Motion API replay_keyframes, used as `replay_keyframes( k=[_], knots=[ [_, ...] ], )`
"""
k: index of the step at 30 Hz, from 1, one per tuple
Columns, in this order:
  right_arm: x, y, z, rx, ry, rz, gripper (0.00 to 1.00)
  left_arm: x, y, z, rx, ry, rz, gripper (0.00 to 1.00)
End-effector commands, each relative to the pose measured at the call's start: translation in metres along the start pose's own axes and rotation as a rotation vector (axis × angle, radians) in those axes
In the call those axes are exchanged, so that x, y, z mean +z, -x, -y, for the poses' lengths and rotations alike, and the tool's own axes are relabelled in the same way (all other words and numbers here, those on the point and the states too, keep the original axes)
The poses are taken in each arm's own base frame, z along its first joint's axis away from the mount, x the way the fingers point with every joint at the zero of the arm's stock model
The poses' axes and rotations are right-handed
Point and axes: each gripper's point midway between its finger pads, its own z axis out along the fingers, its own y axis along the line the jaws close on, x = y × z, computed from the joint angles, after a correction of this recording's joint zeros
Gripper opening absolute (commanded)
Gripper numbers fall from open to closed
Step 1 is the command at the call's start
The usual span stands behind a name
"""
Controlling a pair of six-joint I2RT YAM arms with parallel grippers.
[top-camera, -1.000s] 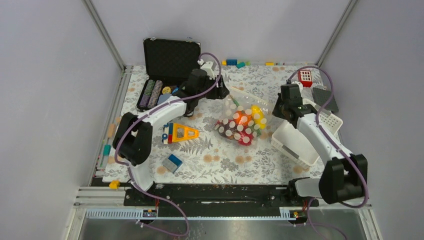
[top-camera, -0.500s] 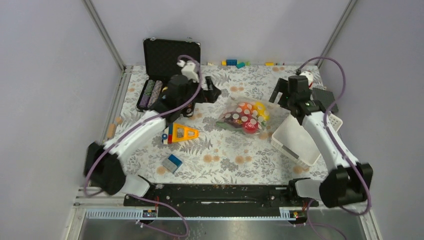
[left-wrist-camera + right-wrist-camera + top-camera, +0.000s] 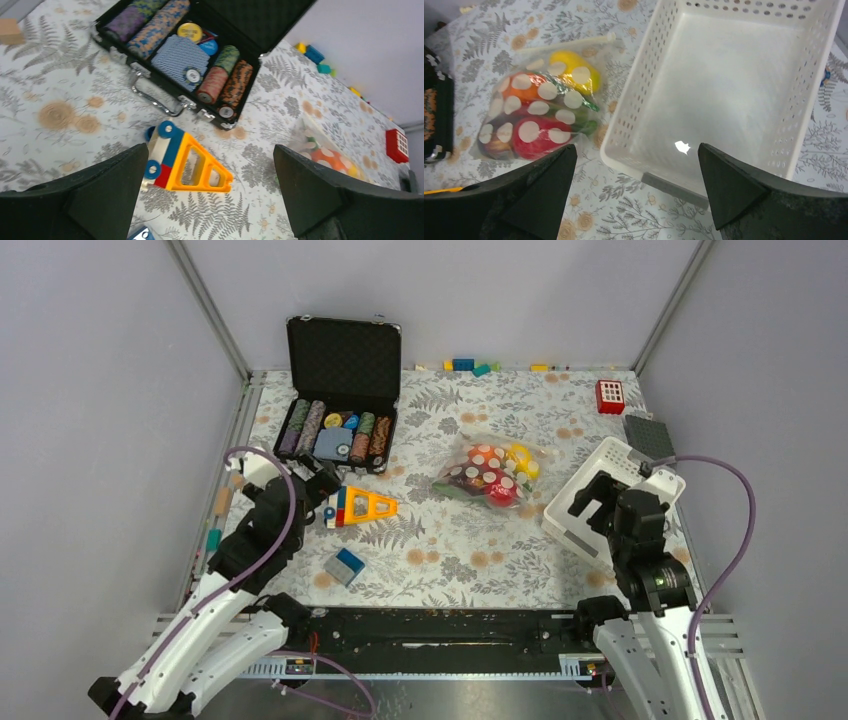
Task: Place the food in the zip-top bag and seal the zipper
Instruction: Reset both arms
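The zip-top bag (image 3: 490, 472) lies on the table's middle, clear with cream dots, and nothing holds it. The food is inside it: a red piece (image 3: 536, 137), an orange piece (image 3: 519, 90), a yellow piece (image 3: 569, 70) and some green. The zipper (image 3: 569, 43) runs as a pale strip along the bag's far edge; whether it is pressed closed I cannot tell. My left gripper (image 3: 318, 490) hangs open above a yellow toy block (image 3: 192, 165), well left of the bag. My right gripper (image 3: 636, 147) is open and empty over the near rim of the white basket (image 3: 624, 120).
An open black case of poker chips (image 3: 340, 390) stands at the back left. A small blue block (image 3: 345, 567) lies near the front. A red block (image 3: 610, 396) and a grey plate (image 3: 650, 435) sit at the back right, with small blocks along the back edge.
Both arms have drawn back from the bag toward the near edge, and both grippers have opened. The bag has settled flat on the table.
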Motion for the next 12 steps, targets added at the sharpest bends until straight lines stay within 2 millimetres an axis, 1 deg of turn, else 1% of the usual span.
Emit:
replay_keyframes(
  k=[1, 6, 12],
  knots=[
    [-0.002, -0.026, 0.026, 0.000, -0.085, -0.033, 1.00, -0.004, 0.008, -0.026, -0.052, 0.102, 0.068, 0.99],
    [0.000, -0.037, 0.036, 0.019, -0.106, -0.014, 1.00, 0.001, 0.004, -0.024, -0.025, 0.118, 0.044, 0.99],
    [-0.001, -0.038, 0.036, 0.026, -0.092, -0.004, 1.00, 0.007, -0.003, -0.019, 0.003, 0.128, 0.011, 0.99]
  ],
)
